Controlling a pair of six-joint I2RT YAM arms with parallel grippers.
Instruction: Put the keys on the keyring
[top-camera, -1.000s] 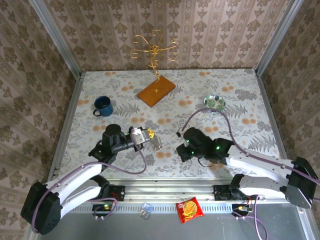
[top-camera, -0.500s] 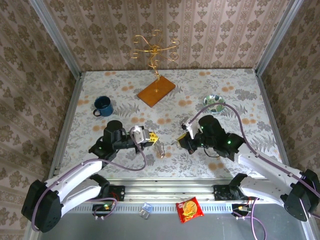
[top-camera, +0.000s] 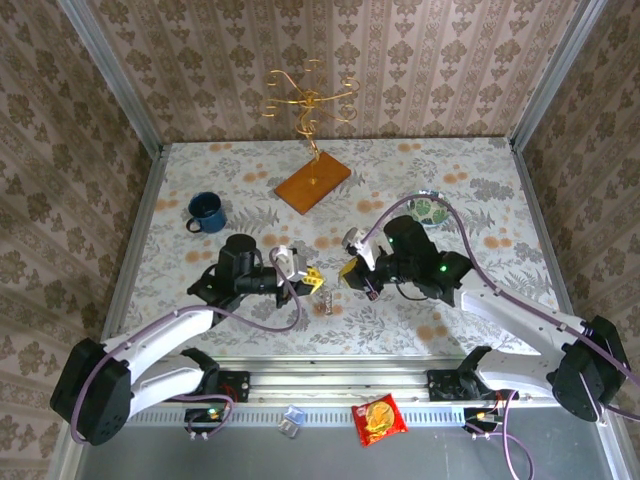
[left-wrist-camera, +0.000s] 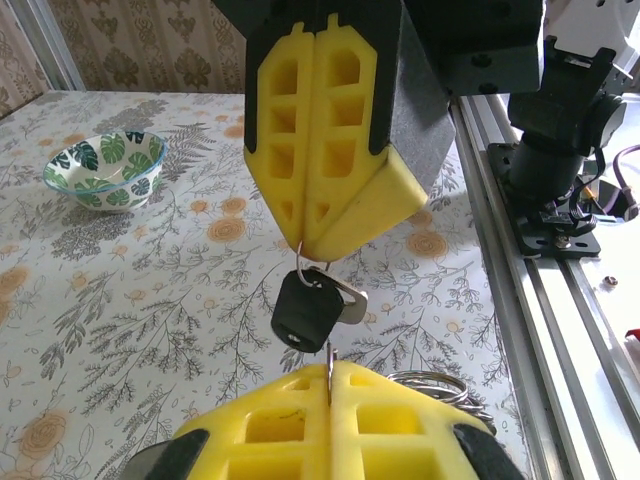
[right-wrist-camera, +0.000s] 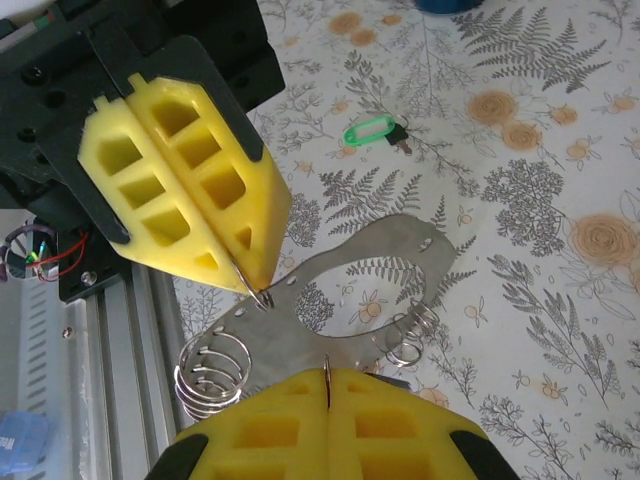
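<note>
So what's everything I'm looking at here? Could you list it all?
table: one, pale floral top, patterned walls around it.
blue mug: one, blue, left side.
wire stand: one, gold on an orange-brown base, far middle.
bowl: one, green leaf pattern, right side.
green-headed key: one, green, lying on the table.
dark-headed key: one, silvery with a dark head, hanging by a small ring from the right gripper.
keyring: one, silvery with wire coils, at the tip of the left gripper.
snack packet: one, red-orange, near ledge.
small bluish item: one, beside the packet; too small to identify.
left gripper: one, yellow fingers, shut.
right gripper: one, yellow fingers, shut.
</note>
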